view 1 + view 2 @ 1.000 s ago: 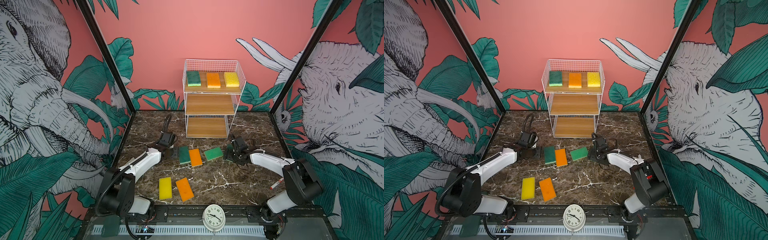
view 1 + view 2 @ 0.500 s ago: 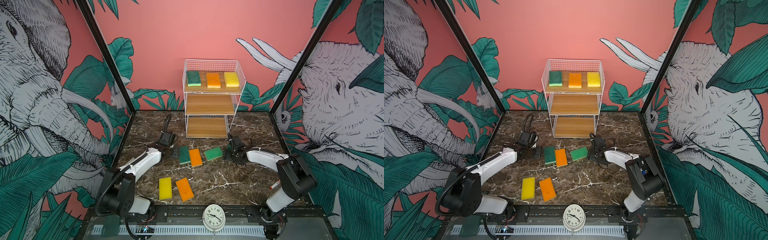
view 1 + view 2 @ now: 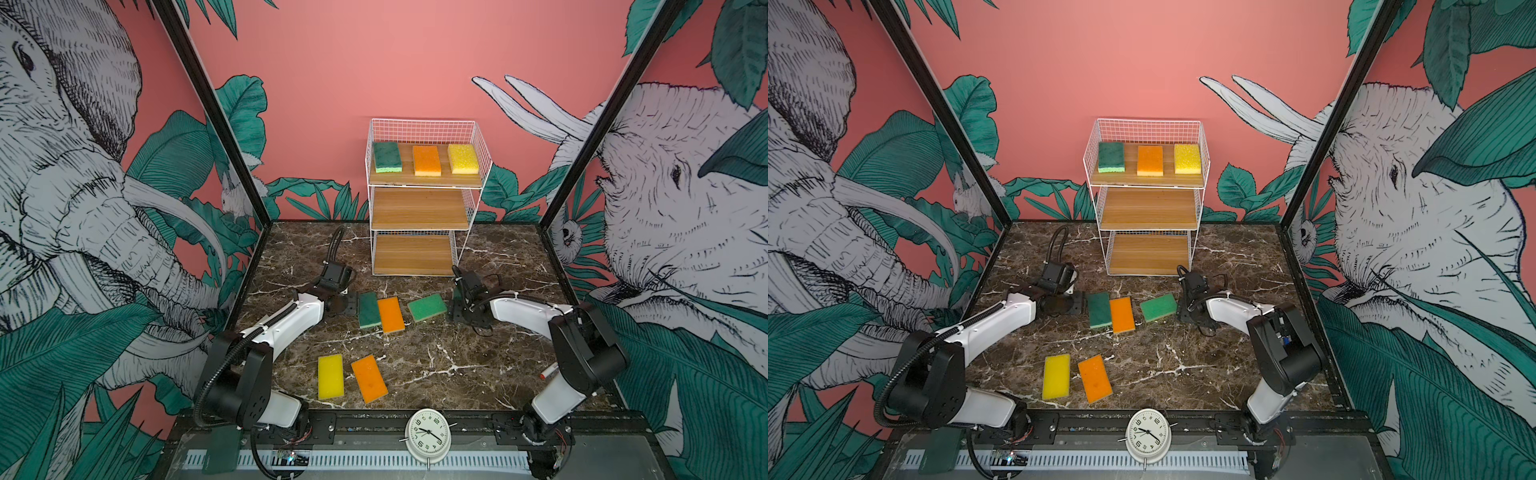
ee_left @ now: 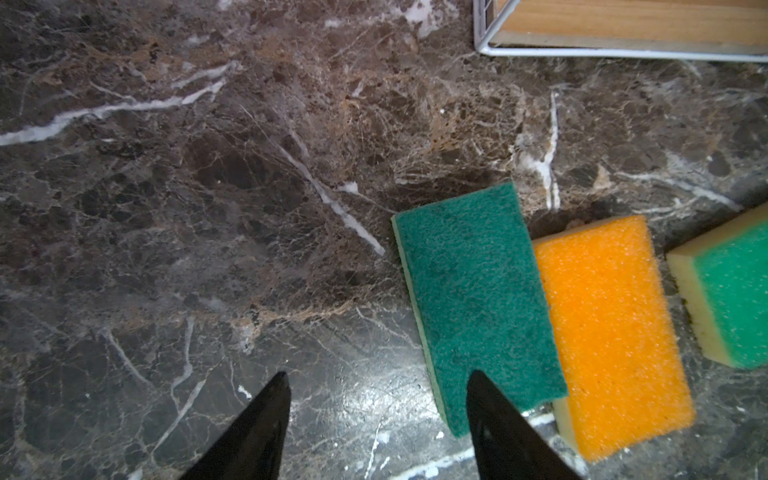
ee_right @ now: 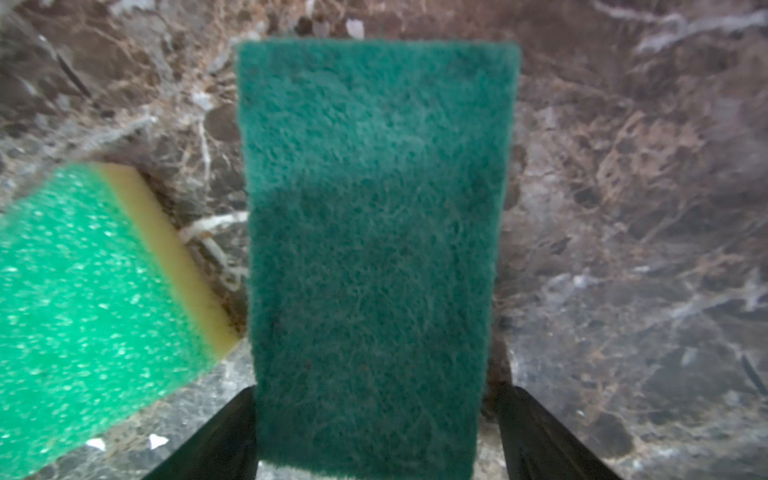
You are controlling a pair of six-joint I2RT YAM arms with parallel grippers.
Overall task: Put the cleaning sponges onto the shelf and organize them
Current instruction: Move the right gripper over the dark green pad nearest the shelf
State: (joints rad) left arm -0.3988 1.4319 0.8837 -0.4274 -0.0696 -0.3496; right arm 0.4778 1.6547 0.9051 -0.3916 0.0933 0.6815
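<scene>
We note right gripper (image 5: 376, 388) astride green sponge (image 5: 374, 208), fingers apart, not clamped: likely lining up the grasp. Left gripper (image 4: 379, 374) fingers apart, empty.

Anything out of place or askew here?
Red-and-white marker pen lies at the table's right edge in a top view: not a sponge. Front orange sponge sits skewed beside the yellow sponge.

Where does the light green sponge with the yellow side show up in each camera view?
Both top views: light green sponge mid-table, right of the neighbouring orange sponge.
Left wrist: it lies past that orange sponge, cut off by the frame.
Right wrist: blurred, beside the dark green sponge between the fingers.
Shared landmark: marble table, in all four.
</scene>
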